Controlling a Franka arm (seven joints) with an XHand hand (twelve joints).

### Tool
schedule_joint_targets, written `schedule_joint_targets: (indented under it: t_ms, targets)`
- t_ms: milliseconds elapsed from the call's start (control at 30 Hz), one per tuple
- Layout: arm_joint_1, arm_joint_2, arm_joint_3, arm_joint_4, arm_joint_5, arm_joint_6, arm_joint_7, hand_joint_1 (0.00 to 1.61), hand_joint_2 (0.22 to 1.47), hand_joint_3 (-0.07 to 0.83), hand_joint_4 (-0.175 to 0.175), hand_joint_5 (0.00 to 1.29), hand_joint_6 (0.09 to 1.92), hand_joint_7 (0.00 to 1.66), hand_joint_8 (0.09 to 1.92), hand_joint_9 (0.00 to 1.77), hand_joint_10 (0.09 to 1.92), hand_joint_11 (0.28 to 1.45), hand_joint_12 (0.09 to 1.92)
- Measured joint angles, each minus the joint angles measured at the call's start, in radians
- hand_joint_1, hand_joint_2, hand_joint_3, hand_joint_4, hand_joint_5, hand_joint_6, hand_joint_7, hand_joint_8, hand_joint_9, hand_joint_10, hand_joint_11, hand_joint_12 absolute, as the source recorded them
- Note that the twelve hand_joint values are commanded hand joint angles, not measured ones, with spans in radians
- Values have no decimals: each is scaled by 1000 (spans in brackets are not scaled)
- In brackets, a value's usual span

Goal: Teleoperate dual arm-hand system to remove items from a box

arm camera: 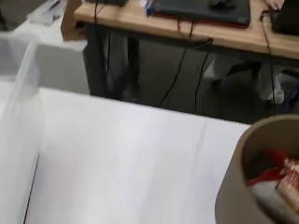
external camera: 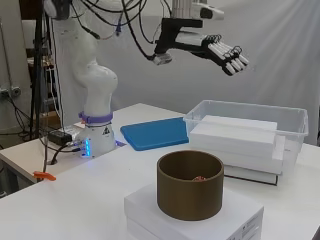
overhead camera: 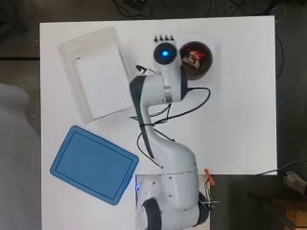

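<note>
A clear plastic box [overhead camera: 67, 52] [external camera: 295, 117] stands at the table's far left with white foam blocks [overhead camera: 103, 81] [external camera: 235, 132] stacked inside. The hand [external camera: 225, 52] hangs high above the table, between that box and a brown round container [overhead camera: 205, 71] [external camera: 190, 192]. Its fingers [overhead camera: 163, 38] are straight and spread, holding nothing. Red and white items [overhead camera: 194, 55] [arm camera: 275, 170] lie in the brown container, whose rim [arm camera: 238, 186] fills a corner of the wrist view.
A blue lid [overhead camera: 93, 163] [external camera: 155, 132] lies flat near the arm's base. The brown container stands on a white flat carton [external camera: 200, 217]. A black cable [overhead camera: 192, 108] loops over the table beside the arm. The wrist view shows bare white table [arm camera: 121, 163] and a desk beyond.
</note>
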Motion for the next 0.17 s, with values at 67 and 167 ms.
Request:
schedule_joint_targets:
  t_ms: [67,167]
  targets:
    - [-62,96,76,-64,22,-10,1,0,858,-4,50,234,87,360,87,408,87,520,87]
    - [-250,129,259,-170,40,-34,48,0,859,-2,64,218,87,291,87,356,87,516,87]
